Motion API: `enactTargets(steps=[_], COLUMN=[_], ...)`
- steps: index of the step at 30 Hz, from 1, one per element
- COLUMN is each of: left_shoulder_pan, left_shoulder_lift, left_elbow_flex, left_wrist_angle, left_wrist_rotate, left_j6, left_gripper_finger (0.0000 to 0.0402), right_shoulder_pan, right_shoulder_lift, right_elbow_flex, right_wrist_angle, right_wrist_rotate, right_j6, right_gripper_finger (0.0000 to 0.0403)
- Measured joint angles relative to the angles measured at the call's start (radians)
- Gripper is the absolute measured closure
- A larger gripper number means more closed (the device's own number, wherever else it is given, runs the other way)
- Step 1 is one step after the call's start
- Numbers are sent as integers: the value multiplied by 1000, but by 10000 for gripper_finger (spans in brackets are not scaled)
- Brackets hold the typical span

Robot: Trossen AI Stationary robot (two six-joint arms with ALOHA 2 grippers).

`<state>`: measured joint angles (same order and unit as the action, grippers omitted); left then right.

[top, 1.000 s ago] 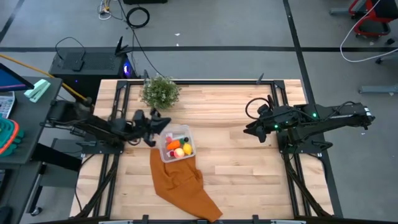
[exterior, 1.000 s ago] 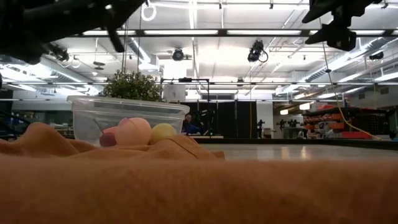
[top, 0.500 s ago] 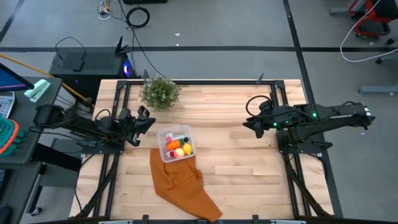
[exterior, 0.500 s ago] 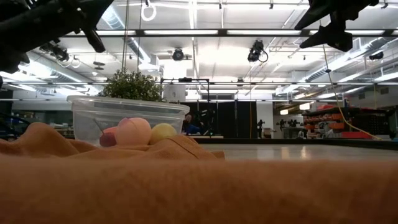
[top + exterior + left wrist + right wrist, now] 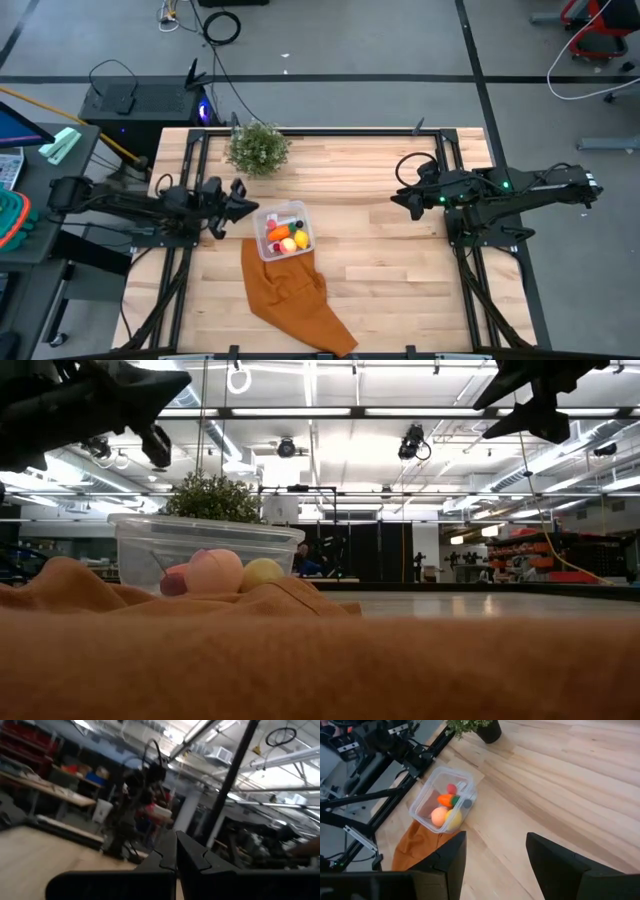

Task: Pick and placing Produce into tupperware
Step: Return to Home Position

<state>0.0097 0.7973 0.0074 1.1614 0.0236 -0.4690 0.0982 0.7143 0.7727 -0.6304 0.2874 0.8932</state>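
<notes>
The tupperware point(image 5: 283, 230), a small clear box, stands left of the table's centre, its near side on the far end of a rust-orange cloth. Inside it lie an orange carrot point(image 5: 446, 800), a peach-orange ball point(image 5: 439, 816), a yellow lemon point(image 5: 454, 817) and a small red piece point(image 5: 451, 788). The low view shows the box point(image 5: 200, 545) with the balls behind its wall. My left gripper point(image 5: 238, 200) hovers just left of the box, shut and empty point(image 5: 176, 854). My right gripper point(image 5: 400, 200) hangs above the table's right half, open and empty point(image 5: 495, 850).
A bushy potted plant point(image 5: 257, 148) stands near the far edge, beyond the box. The rust-orange cloth point(image 5: 295, 295) trails from the box to the near edge. Bare wood point(image 5: 370, 250) lies between the box and my right gripper. Metal frame rails run along both sides.
My left gripper has drawn back from over the tupperware's left rim toward the table's left edge and now sits beside the box. The produce and the box have stayed put. My right arm has hardly moved.
</notes>
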Motion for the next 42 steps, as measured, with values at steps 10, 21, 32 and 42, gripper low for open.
enactTargets(steps=[10, 21, 32, 42], left_shoulder_pan=[1, 0, 0, 0], left_shoulder_lift=[-325, -609, -798, -795], left_elbow_flex=[0, 0, 0, 0], left_wrist_angle=[-437, -742, -995, -1108], left_wrist_rotate=[42, -67, -138, -159], left_j6=[-68, -1, 22, 27], left_gripper_finger=[398, 396, 395, 390], right_shoulder_pan=[0, 0, 0, 0], right_shoulder_lift=[0, 0, 0, 1], right_elbow_flex=[0, 0, 0, 0], right_wrist_angle=[1, 3, 3, 3], right_wrist_rotate=[22, 57, 57, 57], right_j6=[5, 23, 38, 49], right_gripper_finger=[229, 229, 229, 229])
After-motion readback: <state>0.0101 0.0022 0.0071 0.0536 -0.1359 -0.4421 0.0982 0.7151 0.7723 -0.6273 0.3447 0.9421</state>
